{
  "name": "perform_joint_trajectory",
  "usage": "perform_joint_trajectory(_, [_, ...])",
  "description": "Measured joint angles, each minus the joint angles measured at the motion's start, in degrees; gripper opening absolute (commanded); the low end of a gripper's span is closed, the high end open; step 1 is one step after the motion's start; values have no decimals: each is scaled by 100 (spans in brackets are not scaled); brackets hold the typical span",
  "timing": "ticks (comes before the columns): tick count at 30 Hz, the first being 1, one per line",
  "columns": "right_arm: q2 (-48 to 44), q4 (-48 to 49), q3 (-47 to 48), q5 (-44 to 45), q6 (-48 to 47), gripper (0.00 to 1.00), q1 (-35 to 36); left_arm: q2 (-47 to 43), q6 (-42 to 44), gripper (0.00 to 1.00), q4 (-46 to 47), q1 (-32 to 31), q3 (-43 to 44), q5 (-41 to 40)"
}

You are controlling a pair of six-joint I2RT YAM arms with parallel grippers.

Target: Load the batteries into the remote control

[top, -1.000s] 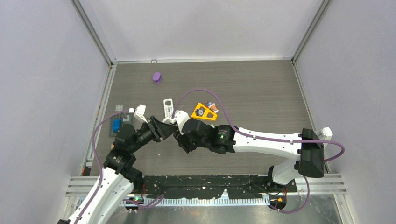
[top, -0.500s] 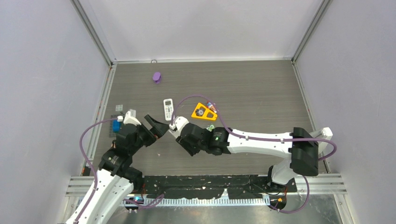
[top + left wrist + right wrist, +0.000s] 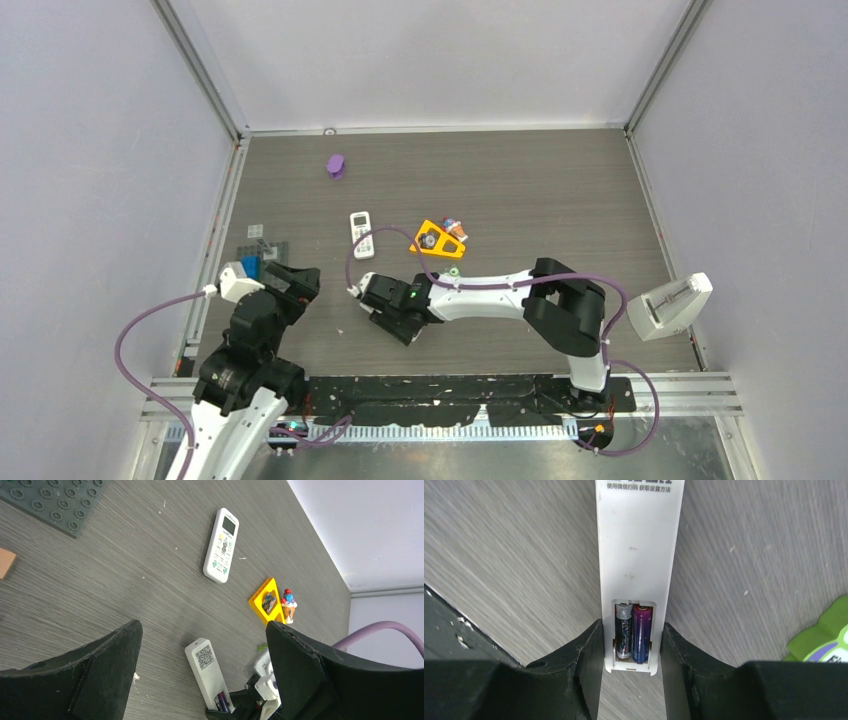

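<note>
Two batteries [image 3: 642, 635] side by side in the bay of the face-down remote [image 3: 639, 540], clasped between the fingers of the right gripper [image 3: 631, 630]. From that remote, top view: second remote [image 3: 360, 229] at 12 o'clock, triangular block [image 3: 436, 240] at 1 o'clock, studded plate [image 3: 272, 247] at 10 o'clock, left gripper [image 3: 293, 276] at 9 o'clock.

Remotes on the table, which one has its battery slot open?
The face-down remote between the right fingers: its back is uncovered, showing a dark battery and a purple battery inside. The other remote lies buttons up.
</note>
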Motion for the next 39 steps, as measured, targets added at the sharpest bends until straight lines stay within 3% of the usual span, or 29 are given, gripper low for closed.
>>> perform_joint_trajectory(5, [116,-205,203,2,85,55,-55,-22,90,95,-2,0,76,-118])
perform_joint_trajectory(15, [31,-457,275,-133,212,88,-254,321,466,95,197,0,262,-116])
perform_joint_trajectory(21, [-929,-267,175,-544,249,90,-811,706,791,95,715,0,264,304])
perform_joint_trajectory(28, [-2262,-293,-590,-452,-90,93,-2157,1580,1088,95,1392,0,356,1174])
perform_joint_trajectory(34, [-2116,-691,-1220,-107,-302,93,-3217,2083,1104,94,1818,0,356,1838])
perform_joint_trajectory(39, [-2013,-802,-1440,-98,-308,94,-3517,2190,1102,94,1941,0,356,2039])
